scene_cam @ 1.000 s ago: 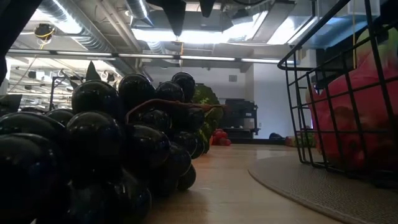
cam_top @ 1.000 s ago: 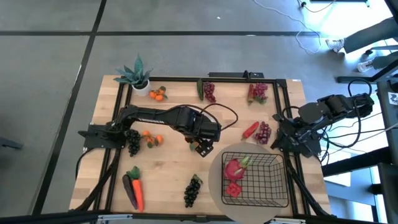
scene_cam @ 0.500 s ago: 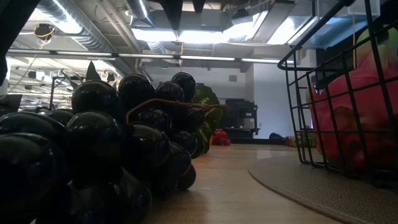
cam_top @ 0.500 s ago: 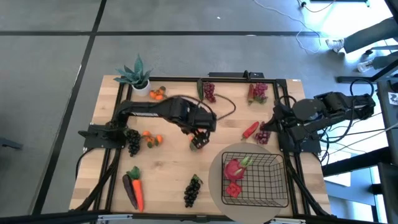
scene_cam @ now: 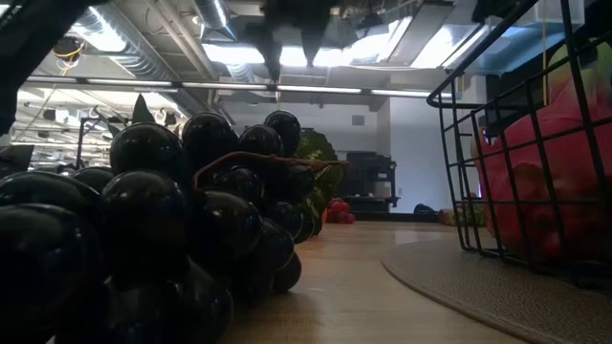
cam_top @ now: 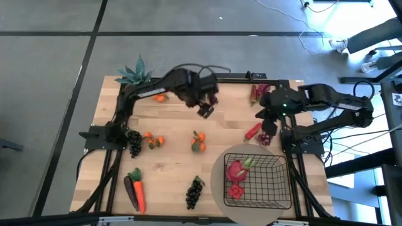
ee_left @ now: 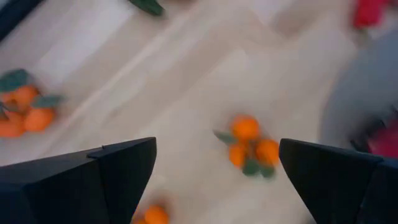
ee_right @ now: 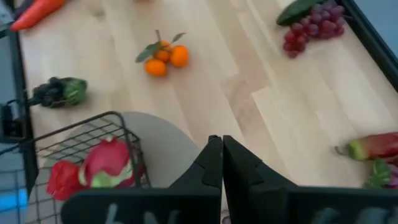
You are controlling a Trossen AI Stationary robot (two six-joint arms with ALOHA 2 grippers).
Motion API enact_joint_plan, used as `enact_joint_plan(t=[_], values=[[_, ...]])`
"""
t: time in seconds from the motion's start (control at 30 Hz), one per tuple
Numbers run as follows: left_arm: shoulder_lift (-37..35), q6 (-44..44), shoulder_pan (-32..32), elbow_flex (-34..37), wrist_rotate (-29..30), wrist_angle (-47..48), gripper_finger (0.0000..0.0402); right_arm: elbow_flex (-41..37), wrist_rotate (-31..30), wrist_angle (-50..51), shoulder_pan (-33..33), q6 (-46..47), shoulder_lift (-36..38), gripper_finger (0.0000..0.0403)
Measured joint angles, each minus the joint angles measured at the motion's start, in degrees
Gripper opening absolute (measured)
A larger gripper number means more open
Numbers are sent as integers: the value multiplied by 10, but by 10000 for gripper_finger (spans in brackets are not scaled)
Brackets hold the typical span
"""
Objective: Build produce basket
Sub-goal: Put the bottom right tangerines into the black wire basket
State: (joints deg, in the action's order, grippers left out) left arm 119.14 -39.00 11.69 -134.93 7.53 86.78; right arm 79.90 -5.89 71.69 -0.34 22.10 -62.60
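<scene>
Left pincer (cam_top: 205,108) now farther back, spread, empty, tangerines (cam_top: 198,142) left mid-table; right pincer (cam_top: 269,120) clenched; no legible writing.

My high camera looks straight down on the whole table (cam_top: 176,157). My low one sits at tabletop level, close behind dark grapes (scene_cam: 143,239) beside the basket (scene_cam: 516,143). Both wrist cameras look down and share the middle tangerines (ee_left: 250,147).
</scene>
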Motion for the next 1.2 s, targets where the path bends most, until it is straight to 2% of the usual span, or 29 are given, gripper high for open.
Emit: enact_joint_plan(t=[0.2, 0.43, 0.57, 0.63, 0.8, 1.03, 1.1, 1.2], values=[[39, 85, 73, 0, -93, -65, 328, 0, 1, 13, -36, -19, -26, 0], [51, 201, 101, 0, -96, -56, 328, 0, 11, 39, -70, -37, -27, 0], [44, 249, 75, 0, -105, 32, 327, 0, 15, 38, -77, -42, -25, 0], [43, 259, 53, 3, -109, 32, 327, 0, 15, 37, -77, -44, -25, 0], [26, 270, -11, 15, -198, 32, 329, 0, 15, 37, -77, -44, -25, 0], [33, 200, -82, 20, -170, 29, 328, 0, 16, 37, -77, -58, -24, 0], [34, 189, -93, 38, -127, 23, 326, 0, 16, 37, -77, -66, -24, 0], [34, 185, -94, 85, -116, -7, 329, 0, 16, 37, -77, -79, -24, 0]])
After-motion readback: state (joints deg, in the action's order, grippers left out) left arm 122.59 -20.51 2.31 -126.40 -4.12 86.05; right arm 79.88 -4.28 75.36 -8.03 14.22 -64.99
